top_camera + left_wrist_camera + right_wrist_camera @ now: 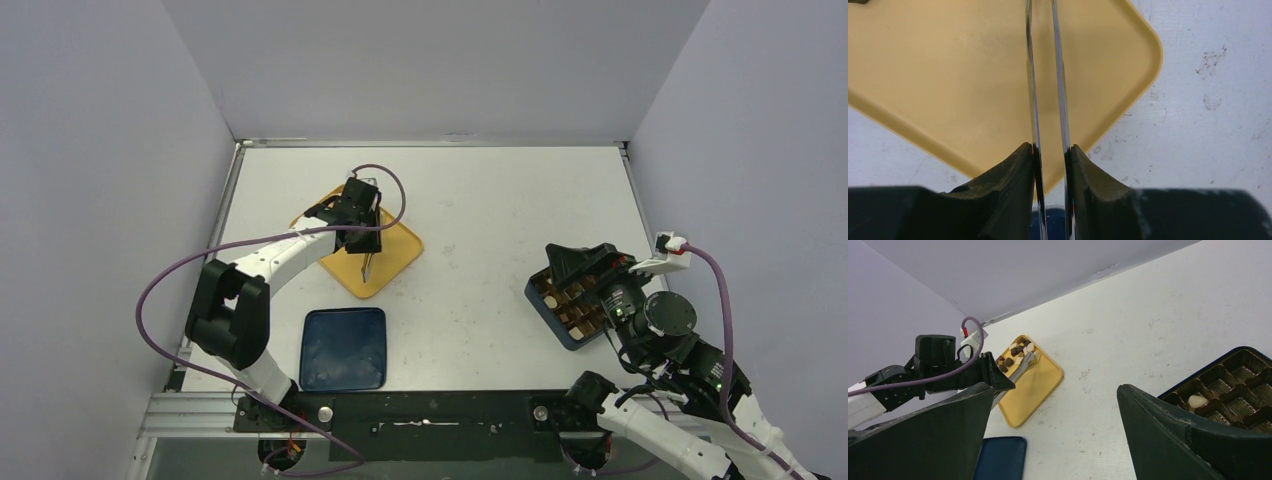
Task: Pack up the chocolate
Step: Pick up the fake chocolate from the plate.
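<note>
The left gripper (pixel 1050 152) pinches metal tongs (pixel 1032 75) over a yellow tray (pixel 938 75) of chocolate (pixel 1017 351). The right gripper (pixel 1056 386) gapes above the box (pixel 1245 371).

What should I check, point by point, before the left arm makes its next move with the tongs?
1. Grip of the left claw on the tongs: ok, its fingers press on both blades.
2. A piece between the tips: cannot tell, they are too small to read in any view.
3. Supply of chocolate on the yellow tray: ok, a pile lies at its far end.
4. Opening of the box: ok, the blue lid lies apart on the table, and empty cups show beside one cream piece.
5. Free way into the box: probably not ok, the open right claw hangs over part of it.
</note>
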Controlling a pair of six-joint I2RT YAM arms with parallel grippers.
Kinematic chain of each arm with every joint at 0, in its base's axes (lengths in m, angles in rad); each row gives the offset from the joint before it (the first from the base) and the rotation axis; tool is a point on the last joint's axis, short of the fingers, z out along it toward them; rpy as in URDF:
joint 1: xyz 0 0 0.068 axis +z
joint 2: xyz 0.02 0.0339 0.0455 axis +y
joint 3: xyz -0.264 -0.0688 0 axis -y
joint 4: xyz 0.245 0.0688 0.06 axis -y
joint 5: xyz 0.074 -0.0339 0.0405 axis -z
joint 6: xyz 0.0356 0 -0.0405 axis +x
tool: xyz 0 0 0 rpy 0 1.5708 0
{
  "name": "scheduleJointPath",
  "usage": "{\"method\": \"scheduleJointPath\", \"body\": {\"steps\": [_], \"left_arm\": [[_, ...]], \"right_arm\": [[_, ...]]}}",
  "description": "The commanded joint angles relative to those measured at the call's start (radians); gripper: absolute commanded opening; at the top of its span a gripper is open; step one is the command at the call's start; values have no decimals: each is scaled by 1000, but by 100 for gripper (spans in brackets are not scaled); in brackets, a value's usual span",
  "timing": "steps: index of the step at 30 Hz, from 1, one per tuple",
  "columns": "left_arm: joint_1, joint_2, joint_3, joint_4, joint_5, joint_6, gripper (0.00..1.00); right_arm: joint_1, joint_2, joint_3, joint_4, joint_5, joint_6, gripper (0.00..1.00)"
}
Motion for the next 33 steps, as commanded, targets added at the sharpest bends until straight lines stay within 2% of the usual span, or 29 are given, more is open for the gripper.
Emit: {"method": "scheduleJointPath", "body": {"steps": [1,11,19,33], "left_arm": [[8,-58,43,-7,17,8,26],[6,-144,44,-22,63,16,23],[-13,-187,38,46,195,5,21],[-351,-64,176,211,194,-31,22]], "right_arm": [[-3,-2,30,10,12,-8,100],[-3,8,20,25,3,-3,100],[-4,22,1,37,-4,8,100],[-4,27,-14,52,7,25,100]]}}
